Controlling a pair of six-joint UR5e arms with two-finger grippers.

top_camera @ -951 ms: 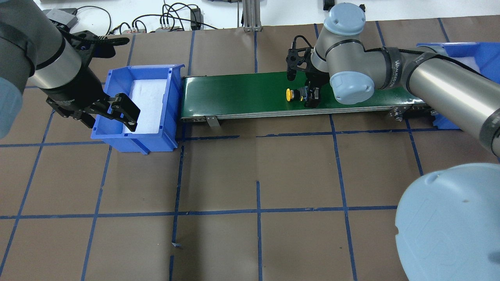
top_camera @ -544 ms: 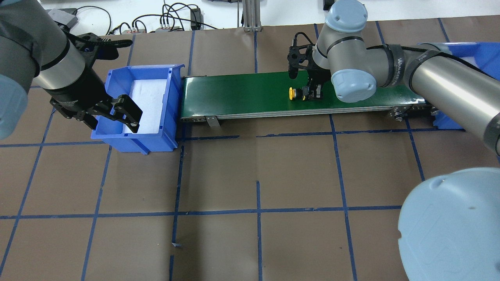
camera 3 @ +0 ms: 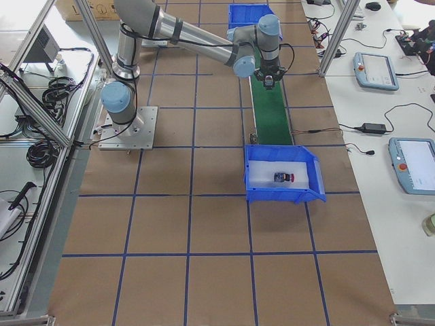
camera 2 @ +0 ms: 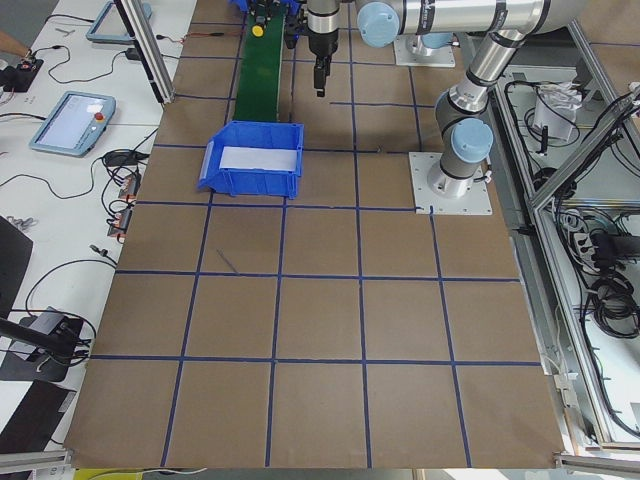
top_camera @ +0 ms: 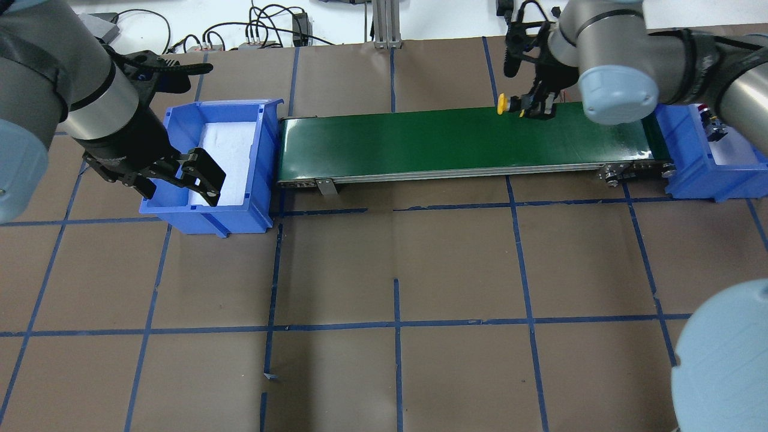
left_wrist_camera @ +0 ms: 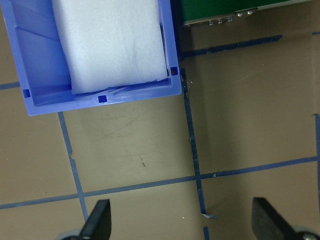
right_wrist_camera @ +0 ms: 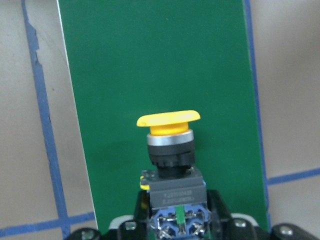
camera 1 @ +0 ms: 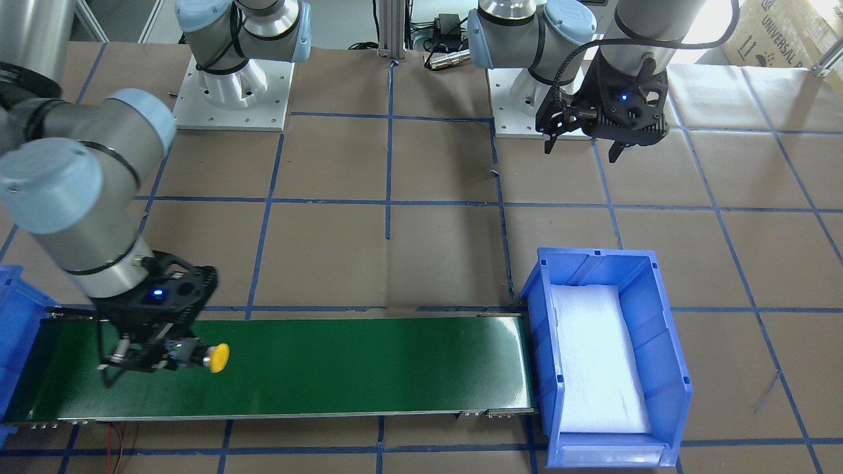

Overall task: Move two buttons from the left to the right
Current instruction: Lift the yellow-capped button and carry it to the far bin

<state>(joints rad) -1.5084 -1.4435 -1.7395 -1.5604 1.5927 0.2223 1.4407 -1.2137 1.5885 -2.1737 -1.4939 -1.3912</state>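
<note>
My right gripper [top_camera: 536, 108] is shut on the black-and-grey body of the yellow-capped button [top_camera: 503, 103] and holds it lying sideways above the green conveyor belt [top_camera: 420, 141], near its right end. The right wrist view shows the yellow-capped button [right_wrist_camera: 169, 145] between the fingers, cap pointing away. It also shows in the front view [camera 1: 214, 356]. The red-capped button [camera 3: 284, 178] lies on white foam in the right blue bin [camera 3: 282, 197]. My left gripper [top_camera: 177, 183] is open and empty, above the table in front of the left blue bin [top_camera: 204, 211].
The left bin [camera 1: 672, 368] holds only a white foam pad. The right bin [top_camera: 684, 180] stands at the belt's right end. Brown paper with blue tape lines covers the table. Cables and a metal post lie beyond the far edge.
My right gripper has lifted the yellow-capped button off the belt and carried it rightward and farther back. My left arm has shifted only slightly.
</note>
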